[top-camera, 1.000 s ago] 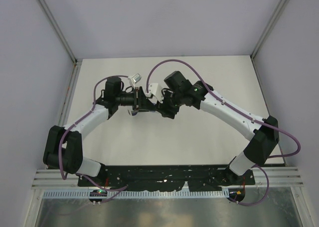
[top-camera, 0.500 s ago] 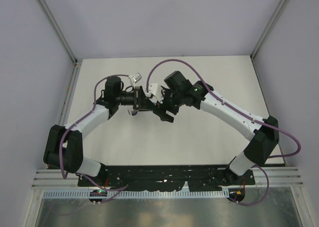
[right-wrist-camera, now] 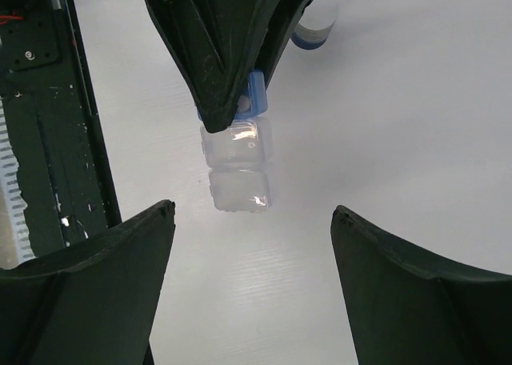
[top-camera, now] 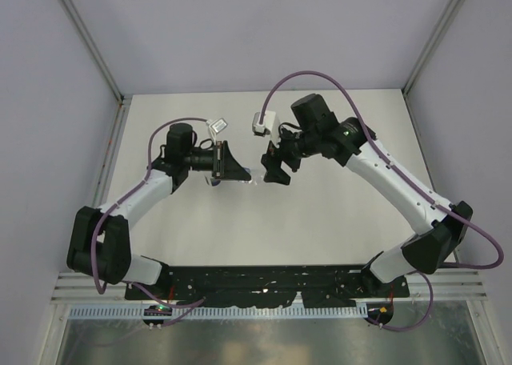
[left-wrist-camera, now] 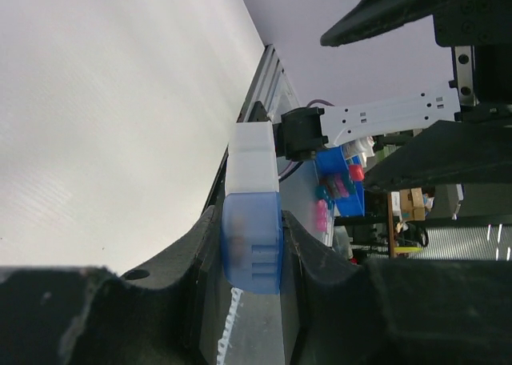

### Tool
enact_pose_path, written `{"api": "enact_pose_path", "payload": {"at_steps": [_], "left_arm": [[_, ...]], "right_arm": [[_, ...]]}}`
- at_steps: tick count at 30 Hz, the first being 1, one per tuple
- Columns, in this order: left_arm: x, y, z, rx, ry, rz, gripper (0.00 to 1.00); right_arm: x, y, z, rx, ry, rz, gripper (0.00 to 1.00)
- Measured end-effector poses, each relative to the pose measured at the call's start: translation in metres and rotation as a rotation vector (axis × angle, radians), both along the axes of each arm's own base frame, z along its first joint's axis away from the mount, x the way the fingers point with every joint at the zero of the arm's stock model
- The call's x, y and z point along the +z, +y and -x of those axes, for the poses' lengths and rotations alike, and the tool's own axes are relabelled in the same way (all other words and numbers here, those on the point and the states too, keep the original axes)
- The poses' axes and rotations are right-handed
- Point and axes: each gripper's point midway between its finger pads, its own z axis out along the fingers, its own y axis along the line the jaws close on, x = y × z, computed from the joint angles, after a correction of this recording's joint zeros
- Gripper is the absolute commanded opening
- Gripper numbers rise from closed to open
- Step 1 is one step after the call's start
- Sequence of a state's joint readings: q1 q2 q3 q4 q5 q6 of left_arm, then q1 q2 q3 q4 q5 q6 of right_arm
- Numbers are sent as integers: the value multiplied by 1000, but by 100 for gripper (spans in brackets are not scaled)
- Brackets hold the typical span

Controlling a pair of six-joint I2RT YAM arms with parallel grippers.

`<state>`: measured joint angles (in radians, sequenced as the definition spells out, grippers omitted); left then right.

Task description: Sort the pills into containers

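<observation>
Over on the left side of the white surface (top-camera: 320, 221), the left arm (top-camera: 144, 193) reaches inward from its base with the forearm low and the wrist turned toward the middle. Its jaws are clamped on the blue cap (left-wrist-camera: 252, 249) of the clear vial (right-wrist-camera: 238, 166), one finger on each side of the cap. The vial's see-through body sticks out past the fingertips and points to the right. The vial hangs well above the surface.

Behind the left jaws, in the right wrist view, a second small container (right-wrist-camera: 318, 22) lies on the surface, pale with a dark band. It is partly hidden by the black fingers, and I cannot make out more of it.

Just right of the vial's free end, the right arm's jaws stand wide open and hold nothing. Their two fingers (right-wrist-camera: 88, 293) are spread either side of the line to the vial, near it but apart from it.

Further right, the right arm (top-camera: 392, 181) bends in a long arc from its base at the near edge, its wrist facing left toward the vial. A purple cable (top-camera: 308, 81) loops above it.
</observation>
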<state>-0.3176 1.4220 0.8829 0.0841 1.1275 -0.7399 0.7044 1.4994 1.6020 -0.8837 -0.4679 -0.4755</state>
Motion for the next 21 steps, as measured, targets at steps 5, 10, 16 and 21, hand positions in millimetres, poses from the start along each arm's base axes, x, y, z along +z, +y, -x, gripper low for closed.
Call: {"api": "enact_pose_path", "payload": {"at_steps": [5,10,16,21], "left_arm": [[12,2,7,-18,-65,14,0],[20,2,14,-46,-103,29,0],[31,-1,26,-88,-154,48,0],[33,-5,35,-123,-157,58,0]], "right_arm": [[5,-4,7,27,54,-40,82],[5,-2,16,82,101,-74,82],[-10,4,26,151,193,-72,79],[-28,11,30,188,274,-63,70]]}}
